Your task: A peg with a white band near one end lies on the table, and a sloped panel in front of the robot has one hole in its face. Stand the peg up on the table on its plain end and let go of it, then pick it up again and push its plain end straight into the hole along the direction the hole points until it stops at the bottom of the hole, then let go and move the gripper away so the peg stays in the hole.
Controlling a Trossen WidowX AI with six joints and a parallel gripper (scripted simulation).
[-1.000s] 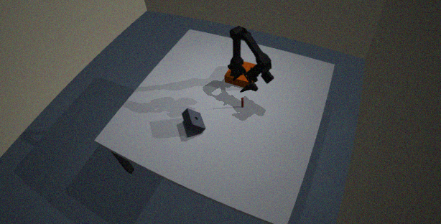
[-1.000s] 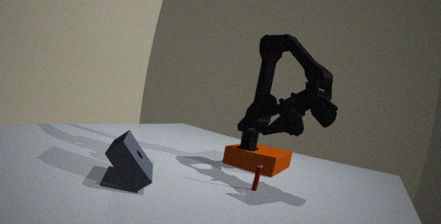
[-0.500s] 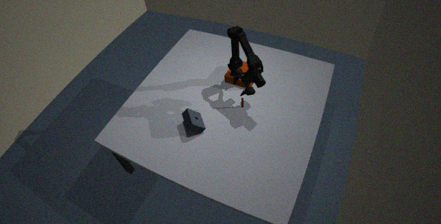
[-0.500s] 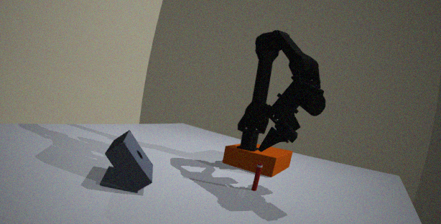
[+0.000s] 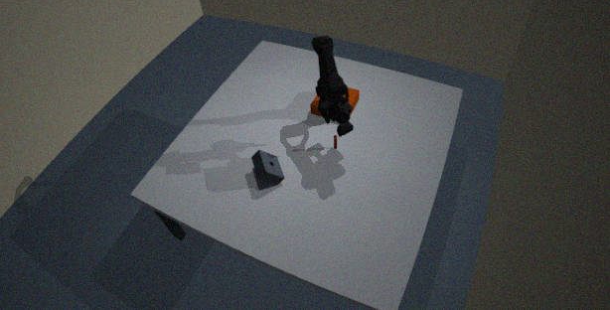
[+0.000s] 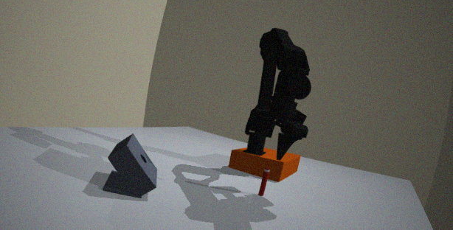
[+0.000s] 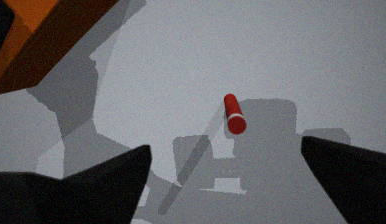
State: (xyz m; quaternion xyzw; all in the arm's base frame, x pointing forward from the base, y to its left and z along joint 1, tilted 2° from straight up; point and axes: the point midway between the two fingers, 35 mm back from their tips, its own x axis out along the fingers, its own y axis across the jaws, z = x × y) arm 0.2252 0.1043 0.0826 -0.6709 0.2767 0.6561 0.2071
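Note:
The red peg (image 5: 335,141) (image 6: 263,182) (image 7: 234,114) stands upright on the white table top, its white band at the top and its plain end down. Nothing touches it. My gripper (image 5: 339,122) (image 6: 281,151) (image 7: 225,148) is open and empty. It hangs above the peg, on the arm base's side of it, with the fingers pointing down. The dark sloped panel (image 5: 267,169) (image 6: 133,164) stands to the left of the peg, well apart from it. The one round hole (image 5: 271,163) (image 6: 143,158) in its slanted face is empty.
The arm's orange base block (image 5: 354,96) (image 6: 254,163) (image 7: 24,30) sits just behind the peg. The white table top (image 5: 397,165) lies on a blue surround (image 5: 149,90). The arm casts shadows between peg and panel.

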